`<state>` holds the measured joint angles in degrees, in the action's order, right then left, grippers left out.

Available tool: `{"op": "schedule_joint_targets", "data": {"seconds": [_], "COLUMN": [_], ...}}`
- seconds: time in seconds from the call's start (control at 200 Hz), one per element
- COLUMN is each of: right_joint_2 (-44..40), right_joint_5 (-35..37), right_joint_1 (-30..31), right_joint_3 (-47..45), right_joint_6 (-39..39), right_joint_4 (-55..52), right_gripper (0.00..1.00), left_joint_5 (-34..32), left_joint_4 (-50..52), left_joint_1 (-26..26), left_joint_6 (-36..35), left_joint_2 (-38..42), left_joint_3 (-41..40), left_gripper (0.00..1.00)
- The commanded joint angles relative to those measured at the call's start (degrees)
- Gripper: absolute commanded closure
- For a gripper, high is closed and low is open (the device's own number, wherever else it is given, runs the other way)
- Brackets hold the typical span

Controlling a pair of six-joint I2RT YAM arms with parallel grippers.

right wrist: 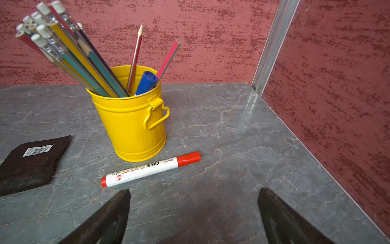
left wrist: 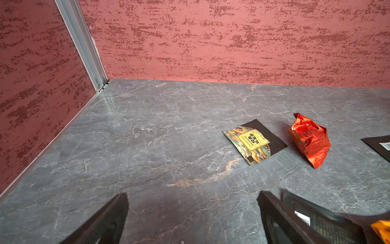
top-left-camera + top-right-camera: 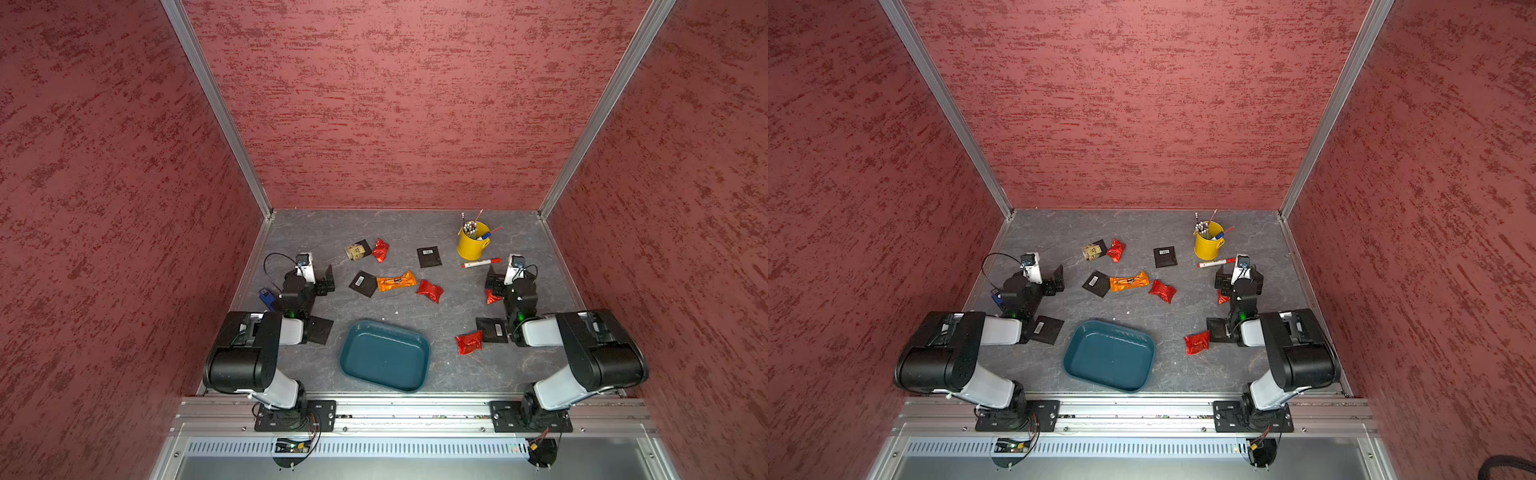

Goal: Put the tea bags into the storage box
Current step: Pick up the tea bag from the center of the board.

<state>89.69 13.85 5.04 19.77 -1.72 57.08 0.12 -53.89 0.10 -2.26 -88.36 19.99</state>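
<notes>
Teal storage box [image 3: 384, 357] sits on the worktop [image 3: 407, 230], tea bags [image 3: 396, 281] scattered outside it. My left end effector [image 2: 192, 193] and right end effector [image 1: 195, 190] both gape open.

Mottled red walls [image 3: 395, 104], grey marble tabletop [image 3: 415, 226]

Teal storage box [image 3: 384, 357], seemingly empty; tea bags [image 3: 395, 281] scattered around.
</notes>
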Motion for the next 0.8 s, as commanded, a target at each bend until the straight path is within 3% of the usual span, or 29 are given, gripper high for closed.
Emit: {"op": "schedule_joint_targets", "data": {"seconds": [0.0, 0.326, 0.476, 0.676, 0.797], "right_joint_2": [-0.44, -0.41, -0.47, -1.23, -4.08], "right_joint_5": [-0.59, -0.64, -0.62, 1.82, -0.68], "right_joint_1": [-0.12, -0.13, -0.12, -0.14, -0.12], "right_joint_3": [0.65, 0.65, 0.63, 0.24, 0.60], "right_joint_6": [0.49, 0.49, 0.49, 1.40, 0.29], "right_joint_4": [-0.21, -0.21, -0.21, 0.27, -2.71], "right_gripper": [0.02, 0.02, 0.02, 0.02, 0.02], "left_joint_5": [1.01, 1.20, 6.13, 6.20, 7.44], "left_joint_4": [0.28, 0.49, 2.37, 2.49, 5.76], "left_joint_1": [0.35, 0.54, 3.12, 3.12, 3.58], "left_joint_6": [-0.04, 0.06, 1.64, 1.60, 1.73], "left_joint_2": [0.16, 0.20, 0.29, 0.28, 0.97], "left_joint_3": [0.84, 0.97, 1.81, 1.90, 3.16], "left_gripper": [0.00, 0.00, 0.00, 0.00, 0.00]}}
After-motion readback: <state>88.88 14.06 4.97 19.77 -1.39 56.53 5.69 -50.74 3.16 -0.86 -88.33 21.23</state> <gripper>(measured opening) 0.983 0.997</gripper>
